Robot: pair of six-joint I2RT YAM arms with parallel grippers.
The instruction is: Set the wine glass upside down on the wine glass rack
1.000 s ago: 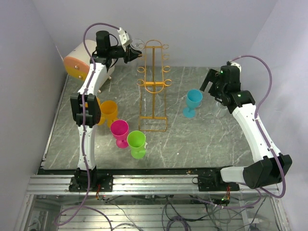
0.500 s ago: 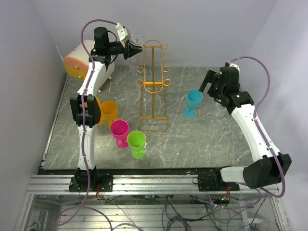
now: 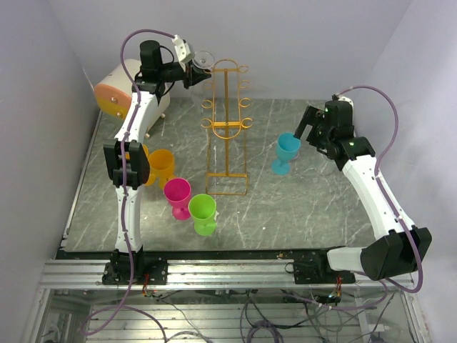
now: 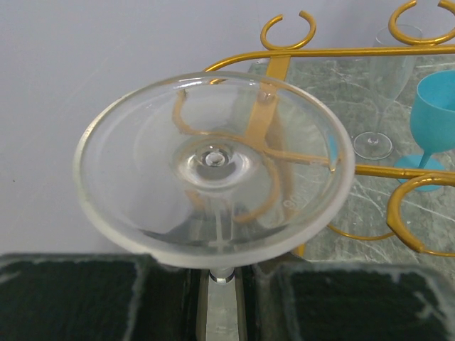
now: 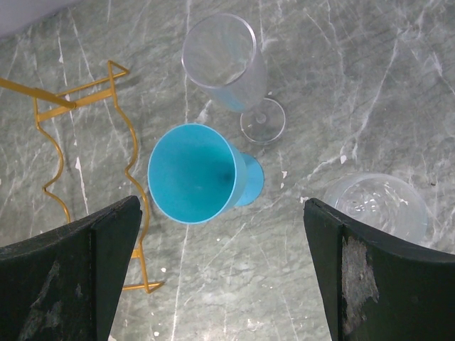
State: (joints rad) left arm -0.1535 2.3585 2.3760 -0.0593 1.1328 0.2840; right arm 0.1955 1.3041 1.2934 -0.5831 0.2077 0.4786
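My left gripper (image 3: 191, 71) is shut on the stem of a clear wine glass (image 3: 203, 60), held high at the back, just left of the top of the orange-gold wire wine glass rack (image 3: 227, 121). In the left wrist view the stem runs down between my fingers (image 4: 85, 298) at the gripper (image 4: 220, 284). The glass's wide round foot (image 4: 142, 163) faces up. My right gripper (image 3: 307, 128) is open and empty. It hovers over a blue goblet (image 5: 195, 174), which stands on the table below.
A cream drum with an orange face (image 3: 114, 93) sits at the back left. Orange (image 3: 161, 166), pink (image 3: 177, 194) and green (image 3: 203, 211) cups stand left of the rack's base. A clear flute (image 5: 227, 64) and a clear tumbler (image 5: 377, 206) stand near the blue goblet.
My left gripper has lifted the clear glass a little. The right gripper has barely moved.
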